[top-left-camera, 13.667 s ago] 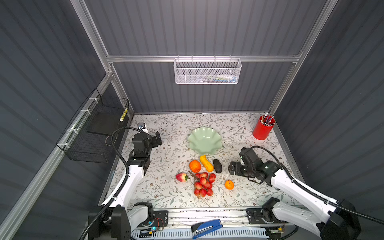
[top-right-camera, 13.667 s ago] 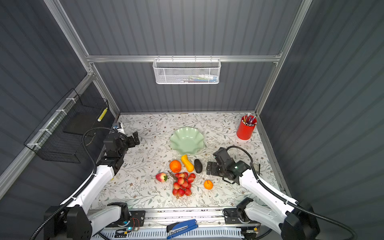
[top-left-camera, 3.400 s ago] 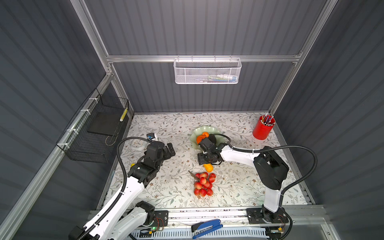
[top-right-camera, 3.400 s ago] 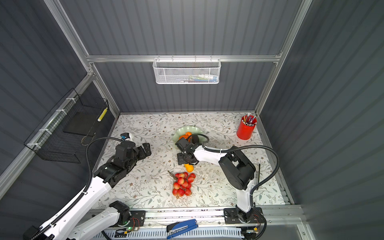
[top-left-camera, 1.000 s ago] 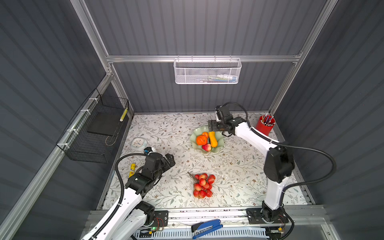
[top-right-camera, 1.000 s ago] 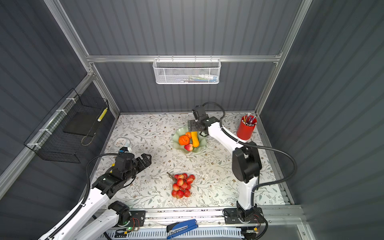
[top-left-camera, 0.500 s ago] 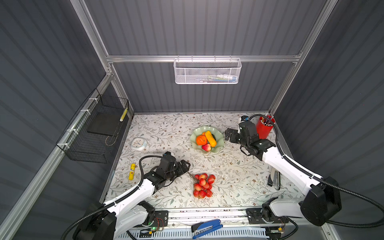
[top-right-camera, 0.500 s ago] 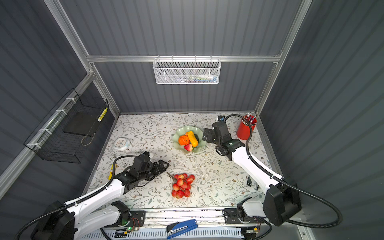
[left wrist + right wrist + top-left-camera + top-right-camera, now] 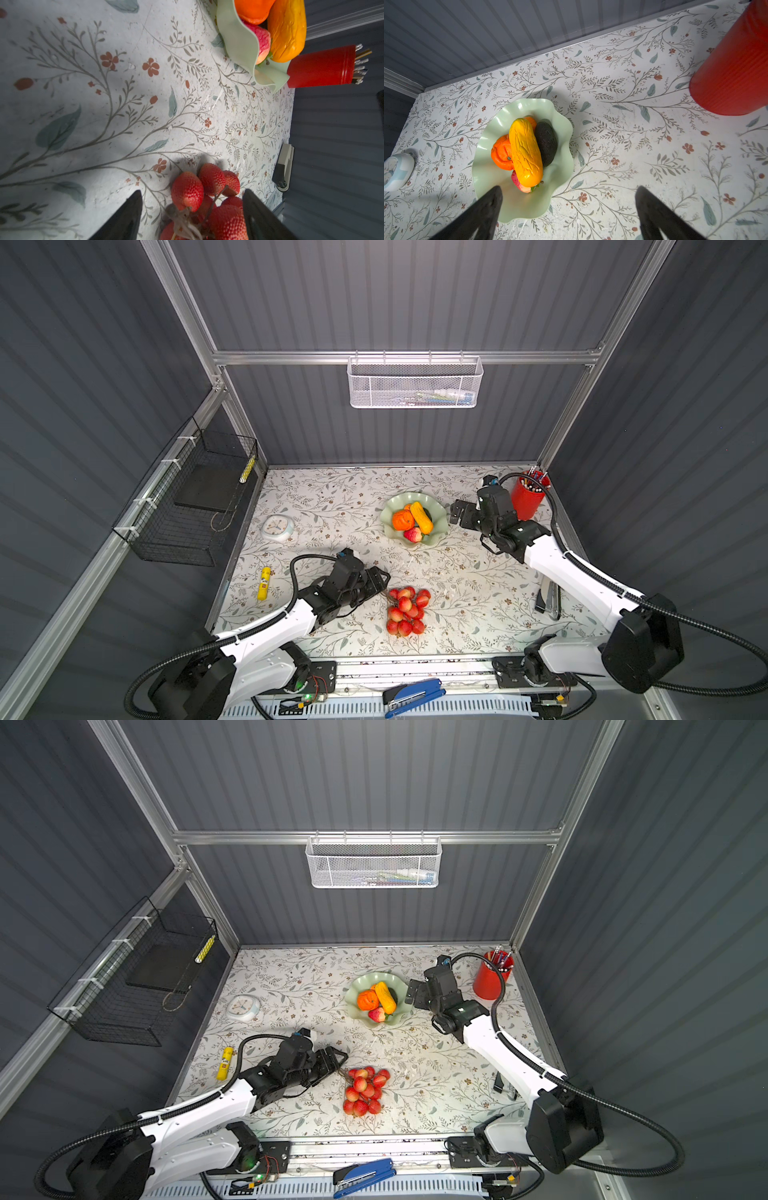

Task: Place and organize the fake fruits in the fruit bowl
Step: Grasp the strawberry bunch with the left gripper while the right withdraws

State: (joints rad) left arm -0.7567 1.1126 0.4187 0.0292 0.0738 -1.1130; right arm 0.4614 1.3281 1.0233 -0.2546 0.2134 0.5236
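Off-white worktop (image 9: 332, 506), printed all over with grey-green branches, teal leaves and small rust-red flowers. Pale mint-green bowl (image 9: 390, 508), glossy and plain. Yellow oblong fruit (image 9: 422, 517) shading to orange, ridged and wrinkled. Bright orange-red round fruit (image 9: 402, 520). Red strawberry (image 9: 412, 535) fading to pink, with green leaves. Near-black avocado (image 9: 547, 143), grainy. Red berries (image 9: 404, 610) with paler pink patches, finely dotted, on brown stems. Plain red cup (image 9: 527, 502). White and pale blue clock (image 9: 277, 527). Yellow tube (image 9: 264, 583). Blue and black stapler (image 9: 415, 693). White mesh basket (image 9: 415, 383). Black wire basket (image 9: 178, 531). Dark grey ribbed walls (image 9: 415, 302).
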